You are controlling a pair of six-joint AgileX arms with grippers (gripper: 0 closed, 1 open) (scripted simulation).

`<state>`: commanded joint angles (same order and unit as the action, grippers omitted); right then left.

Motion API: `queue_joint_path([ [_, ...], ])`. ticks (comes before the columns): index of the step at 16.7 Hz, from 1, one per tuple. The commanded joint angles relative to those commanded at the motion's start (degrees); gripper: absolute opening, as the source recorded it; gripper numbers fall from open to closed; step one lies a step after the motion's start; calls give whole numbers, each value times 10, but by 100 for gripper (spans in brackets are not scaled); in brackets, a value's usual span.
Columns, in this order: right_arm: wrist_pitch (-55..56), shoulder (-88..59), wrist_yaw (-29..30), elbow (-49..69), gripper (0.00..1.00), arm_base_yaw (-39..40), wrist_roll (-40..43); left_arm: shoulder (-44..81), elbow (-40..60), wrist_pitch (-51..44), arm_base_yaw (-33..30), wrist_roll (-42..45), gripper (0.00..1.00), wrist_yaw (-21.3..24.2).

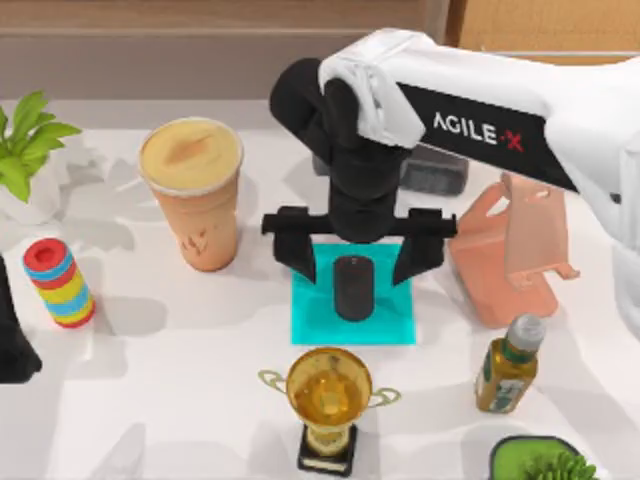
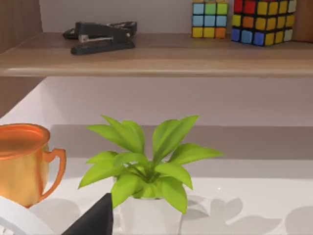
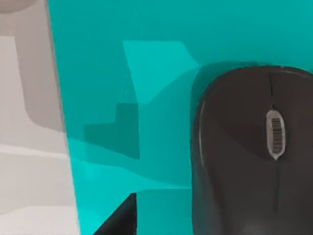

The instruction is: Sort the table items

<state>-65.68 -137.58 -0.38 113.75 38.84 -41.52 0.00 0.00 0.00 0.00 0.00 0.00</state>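
Observation:
A small black mouse (image 1: 352, 287) lies on a teal mat (image 1: 310, 325) at the table's middle. My right gripper (image 1: 355, 272) hangs directly over it, open, with one finger on each side of the mouse and a gap to both. The right wrist view shows the mouse (image 3: 249, 156) close up on the mat (image 3: 122, 73), scroll wheel visible. A tall tan-orange drink cup (image 1: 192, 190) stands upright to the left of the mat. My left arm (image 1: 10, 340) is parked at the table's left edge.
A gold trophy (image 1: 328, 400) stands just in front of the mat. A pink stand (image 1: 510, 250) and a bottle (image 1: 508, 365) are to the right, a dark box (image 1: 435, 165) behind. A ring stack (image 1: 58, 283) and a potted plant (image 1: 25, 150) sit at the left.

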Motion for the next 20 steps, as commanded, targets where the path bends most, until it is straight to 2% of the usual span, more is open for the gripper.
queue_joint_path([
  [10, 1, 15, 6, -7, 100, 8, 17, 0, 0, 0, 0, 0, 100, 0],
  [13, 7, 74, 14, -21, 100, 16, 85, 0, 0, 0, 0, 0, 100, 0],
  [16, 13, 166, 13, -58, 100, 8, 194, 0, 0, 0, 0, 0, 100, 0],
  [20, 18, 301, 9, -105, 100, -54, 336, 0, 0, 0, 0, 0, 100, 0],
])
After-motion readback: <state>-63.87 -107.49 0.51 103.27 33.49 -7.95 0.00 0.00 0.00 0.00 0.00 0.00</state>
